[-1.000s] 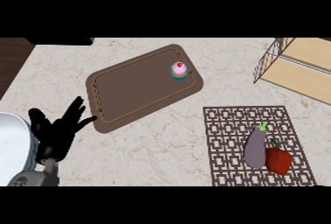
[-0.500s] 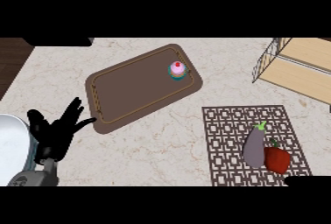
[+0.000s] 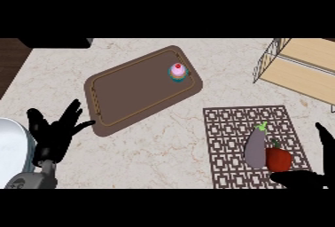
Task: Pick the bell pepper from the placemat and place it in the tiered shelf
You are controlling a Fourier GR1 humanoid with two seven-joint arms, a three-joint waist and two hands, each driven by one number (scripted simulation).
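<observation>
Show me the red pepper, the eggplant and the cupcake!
red pepper (image 3: 278, 160): head view, middle of its red body.
eggplant (image 3: 254, 150): head view, middle of its purple body.
cupcake (image 3: 178, 73): head view, its pink top.

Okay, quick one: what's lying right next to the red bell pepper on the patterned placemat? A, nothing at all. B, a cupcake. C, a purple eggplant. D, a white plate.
C: the purple eggplant lies alongside the bell pepper on the placemat, while the cupcake sits apart on the brown tray.
</observation>
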